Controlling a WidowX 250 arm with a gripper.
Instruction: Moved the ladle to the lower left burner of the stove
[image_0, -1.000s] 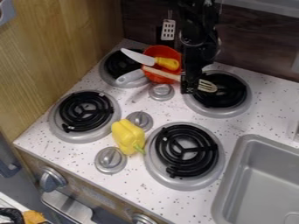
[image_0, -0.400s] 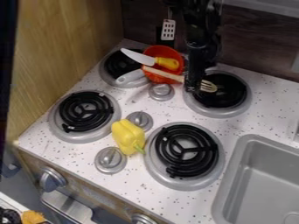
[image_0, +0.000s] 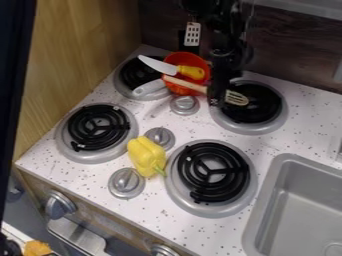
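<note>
Arm (image_0: 227, 55) shifted; pepper (image_0: 145, 155) between 2 burners (image_0: 190, 172).

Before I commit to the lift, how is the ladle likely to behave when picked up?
The ladle is probably stiff, since its handle runs straight across the red bowl. It looks fairly light, with a thin handle and slotted head. It might nudge the bowl as it comes up, since they overlap.

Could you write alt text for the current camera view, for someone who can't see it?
A black robot hand is at a wooden slotted spoon that spans from an orange pan to the upper-right burner of a four-burner toy stove. A yellow-handled knife lies across the pan; a yellow bell pepper sits between the lower burners, left of a gray sink.
</note>
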